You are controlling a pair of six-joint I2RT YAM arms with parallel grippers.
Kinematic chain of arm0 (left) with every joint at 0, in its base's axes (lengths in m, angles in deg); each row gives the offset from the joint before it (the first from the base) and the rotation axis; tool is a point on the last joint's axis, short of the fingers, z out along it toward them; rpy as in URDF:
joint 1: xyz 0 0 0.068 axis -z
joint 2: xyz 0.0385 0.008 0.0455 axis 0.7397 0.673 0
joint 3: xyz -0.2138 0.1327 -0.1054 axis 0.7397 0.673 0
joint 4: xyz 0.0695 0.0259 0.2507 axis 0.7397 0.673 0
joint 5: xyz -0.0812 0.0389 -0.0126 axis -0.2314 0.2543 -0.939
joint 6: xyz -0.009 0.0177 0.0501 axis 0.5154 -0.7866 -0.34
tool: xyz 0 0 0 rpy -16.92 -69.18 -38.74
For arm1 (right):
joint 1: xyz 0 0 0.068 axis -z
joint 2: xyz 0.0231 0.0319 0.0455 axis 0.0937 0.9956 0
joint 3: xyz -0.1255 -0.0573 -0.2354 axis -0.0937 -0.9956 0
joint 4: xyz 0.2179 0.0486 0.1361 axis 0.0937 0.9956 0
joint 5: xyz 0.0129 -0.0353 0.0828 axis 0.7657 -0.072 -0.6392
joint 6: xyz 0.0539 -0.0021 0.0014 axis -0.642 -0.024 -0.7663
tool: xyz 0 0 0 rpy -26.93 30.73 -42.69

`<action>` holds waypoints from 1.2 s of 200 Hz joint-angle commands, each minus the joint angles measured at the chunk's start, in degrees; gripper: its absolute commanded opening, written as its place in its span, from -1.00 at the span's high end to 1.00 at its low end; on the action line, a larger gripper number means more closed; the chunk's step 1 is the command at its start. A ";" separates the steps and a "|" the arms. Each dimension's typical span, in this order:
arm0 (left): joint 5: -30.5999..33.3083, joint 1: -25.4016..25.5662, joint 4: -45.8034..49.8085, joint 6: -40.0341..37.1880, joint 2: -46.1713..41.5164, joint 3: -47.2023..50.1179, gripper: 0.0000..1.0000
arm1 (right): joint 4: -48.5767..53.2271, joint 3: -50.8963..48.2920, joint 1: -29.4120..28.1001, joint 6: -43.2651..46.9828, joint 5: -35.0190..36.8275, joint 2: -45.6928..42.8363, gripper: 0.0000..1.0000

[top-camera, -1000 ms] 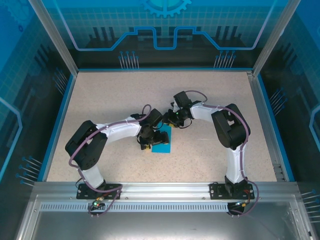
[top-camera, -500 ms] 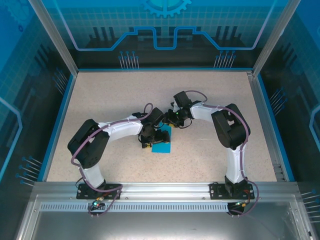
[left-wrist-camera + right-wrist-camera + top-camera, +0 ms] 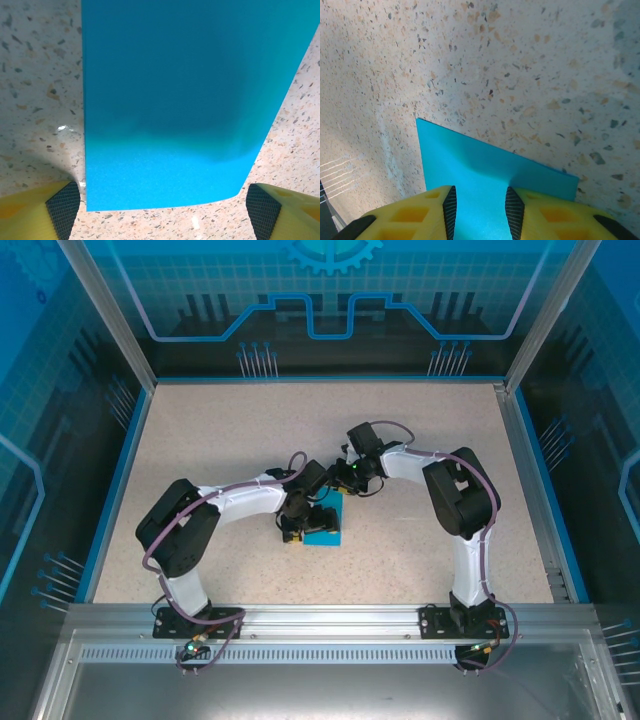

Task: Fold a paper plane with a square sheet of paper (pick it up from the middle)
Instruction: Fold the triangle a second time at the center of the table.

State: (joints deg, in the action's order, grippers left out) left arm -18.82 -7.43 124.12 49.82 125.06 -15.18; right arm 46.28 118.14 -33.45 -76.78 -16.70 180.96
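On speckled table [image 3: 200,440], teal paper [image 3: 175,100] — plain, matte

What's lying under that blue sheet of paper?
Speckled table shows beside the square sheet of paper; whatever lies directly beneath is covered.

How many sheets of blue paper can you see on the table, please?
1. The teal-blue sheet of paper lies near the middle of the speckled table, the left gripper open at one edge, the right gripper at another. Further sheets beneath it could be hidden.
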 commanded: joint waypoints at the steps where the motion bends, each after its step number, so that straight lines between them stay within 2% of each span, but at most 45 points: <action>1: -1.56 0.61 1.50 0.55 0.89 0.88 -0.81 | 4.93 -1.29 2.13 0.19 6.76 4.19 0.26; 61: -4.18 0.62 -0.58 0.58 0.01 0.25 -0.78 | 5.12 -1.31 2.15 0.31 6.86 4.06 0.26; 100: -2.29 0.47 -0.74 0.59 -2.32 0.32 -0.73 | 5.12 -1.29 2.18 0.27 6.91 4.10 0.26; 127: -3.25 0.13 -4.09 0.28 -3.09 1.13 -0.72 | 5.14 -1.34 2.15 0.35 6.83 4.08 0.26; 197: -5.86 -5.15 -11.32 -4.18 -1.66 0.83 -0.70 | 5.39 -1.37 2.18 0.43 6.80 4.11 0.26; 240: -7.62 -6.47 -11.35 -6.55 -0.54 1.25 -0.66 | 5.45 -1.42 2.17 0.45 6.69 4.11 0.26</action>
State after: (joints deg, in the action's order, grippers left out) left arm -23.81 -13.73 113.32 46.08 123.68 -14.52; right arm 46.30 118.14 -33.43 -76.76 -16.70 180.96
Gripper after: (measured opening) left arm 0.836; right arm 0.367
